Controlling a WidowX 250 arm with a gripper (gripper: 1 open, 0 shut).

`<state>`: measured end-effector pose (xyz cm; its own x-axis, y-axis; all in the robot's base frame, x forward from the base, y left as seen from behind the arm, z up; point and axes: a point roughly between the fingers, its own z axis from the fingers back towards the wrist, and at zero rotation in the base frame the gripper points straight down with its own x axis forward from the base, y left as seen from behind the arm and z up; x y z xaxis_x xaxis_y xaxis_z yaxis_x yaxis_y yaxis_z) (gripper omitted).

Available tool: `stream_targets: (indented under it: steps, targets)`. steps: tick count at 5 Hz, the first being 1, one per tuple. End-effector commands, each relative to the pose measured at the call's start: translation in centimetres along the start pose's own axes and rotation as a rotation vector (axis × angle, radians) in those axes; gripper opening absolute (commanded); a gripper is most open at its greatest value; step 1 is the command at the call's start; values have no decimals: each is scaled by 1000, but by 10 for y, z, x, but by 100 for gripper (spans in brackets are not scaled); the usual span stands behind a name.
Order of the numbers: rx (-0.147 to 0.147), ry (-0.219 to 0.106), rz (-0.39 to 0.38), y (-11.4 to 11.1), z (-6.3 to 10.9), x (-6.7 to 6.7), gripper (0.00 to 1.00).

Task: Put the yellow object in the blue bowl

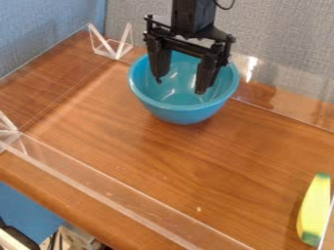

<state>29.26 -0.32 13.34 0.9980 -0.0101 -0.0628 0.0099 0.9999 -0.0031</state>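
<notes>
The blue bowl (185, 94) stands on the wooden table toward the back, round, deep and glossy turquoise. My gripper (185, 80) hangs straight above it with its two dark fingers spread wide, their tips reaching down inside the bowl's rim, and nothing shows between them. The yellow object (314, 208), a small curved banana-like piece with a greenish tinge, lies far off at the table's front right corner, close to the edge of the view.
A low clear acrylic wall (92, 181) runs around the wooden table (144, 146), with small clear brackets at the back left (107, 41) and left edge (8, 132). A grey backdrop stands behind.
</notes>
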Motion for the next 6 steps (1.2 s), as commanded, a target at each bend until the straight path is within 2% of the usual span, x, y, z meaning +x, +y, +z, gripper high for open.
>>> stream_targets:
  steps: [1, 2, 3, 4, 5, 6]
  targets:
    - [2, -8, -33, -25, 10, -1, 100]
    - [5, -24, -64, -54, 16, -4, 100]
    - [5, -37, -114, -105, 18, -8, 100]
    - [5, -47, -132, -147, 15, -18, 100]
    - [7, -47, -145, -178, 4, -27, 100]
    - [15, -36, -170, -183, -10, -39, 100]
